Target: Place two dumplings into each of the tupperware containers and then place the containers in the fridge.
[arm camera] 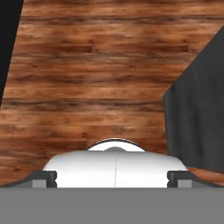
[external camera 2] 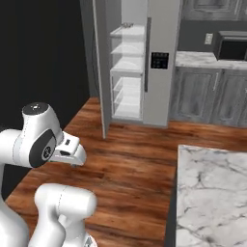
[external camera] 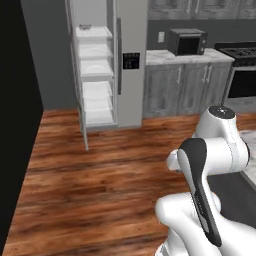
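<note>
The fridge (external camera: 130,60) (external camera 2: 161,58) stands at the back with its left door swung open onto pale white shelves (external camera: 95,70) (external camera 2: 128,65). A small shallow greyish thing (external camera: 85,27) (external camera 2: 127,24) lies on the top shelf. It looks like one of the tupperware containers, but it is too small to be sure. The dumplings are out of view. My arm is folded close above the base, well short of the fridge. In the hand view my gripper (arm camera: 112,178) points down at the wooden floor, open wide, with nothing between its fingertips (arm camera: 43,178).
A marble-topped island (external camera 2: 212,193) (external camera: 250,170) lies to my right, its dark side (arm camera: 197,109) close to the hand. The open fridge door (external camera: 82,115) (external camera 2: 100,72) juts over the floor. Grey cabinets (external camera: 185,87), a microwave (external camera: 187,41) and a black range (external camera: 242,60) line the back wall.
</note>
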You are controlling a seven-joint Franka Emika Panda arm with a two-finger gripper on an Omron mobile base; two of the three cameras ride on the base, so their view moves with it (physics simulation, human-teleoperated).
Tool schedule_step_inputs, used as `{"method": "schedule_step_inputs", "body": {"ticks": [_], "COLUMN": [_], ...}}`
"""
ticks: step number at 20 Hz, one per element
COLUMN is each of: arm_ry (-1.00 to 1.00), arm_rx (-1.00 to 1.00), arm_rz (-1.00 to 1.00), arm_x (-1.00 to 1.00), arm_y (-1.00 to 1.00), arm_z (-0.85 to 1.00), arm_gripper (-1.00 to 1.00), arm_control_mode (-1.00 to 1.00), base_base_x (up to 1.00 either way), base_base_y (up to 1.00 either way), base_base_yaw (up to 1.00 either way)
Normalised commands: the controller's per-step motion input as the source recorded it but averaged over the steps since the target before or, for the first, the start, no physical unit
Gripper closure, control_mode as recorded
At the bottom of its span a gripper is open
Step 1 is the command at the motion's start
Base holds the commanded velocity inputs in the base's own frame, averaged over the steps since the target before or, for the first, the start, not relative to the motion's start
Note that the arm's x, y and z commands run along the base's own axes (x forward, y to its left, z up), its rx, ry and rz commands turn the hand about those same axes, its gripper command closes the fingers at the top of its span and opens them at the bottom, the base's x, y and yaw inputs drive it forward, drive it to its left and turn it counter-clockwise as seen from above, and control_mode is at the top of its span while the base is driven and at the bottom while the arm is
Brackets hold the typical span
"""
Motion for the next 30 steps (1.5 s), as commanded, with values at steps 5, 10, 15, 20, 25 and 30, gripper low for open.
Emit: {"method": "schedule_step_inputs", "body": {"ticks": [5, 10, 15, 20, 25, 30], "arm_ry": [0.00, 0.00, 0.00, 0.00, 0.00, 0.00], "arm_rx": [0.00, 0.00, 0.00, 0.00, 0.00, 0.00], "arm_rz": [0.00, 0.00, 0.00, 0.00, 0.00, 0.00], "arm_x": [0.00, 0.00, 0.00, 0.00, 0.00, 0.00], "arm_y": [0.00, 0.00, 0.00, 0.00, 0.00, 0.00], "arm_z": [0.00, 0.00, 0.00, 0.00, 0.00, 0.00], "arm_gripper": [-1.00, -1.00, -1.00, -1.00, -1.00, -1.00], "arm_control_mode": [1.00, 1.00, 1.00, 1.00, 1.00, 1.00], "base_base_x": [-1.00, -1.00, -1.00, -1.00, -0.30, 0.12], "base_base_y": [-0.13, -0.28, -0.47, -0.49, -0.72, -1.00], "base_base_yaw": [-0.04, -0.02, -0.01, -0.03, -0.03, 0.00]}}
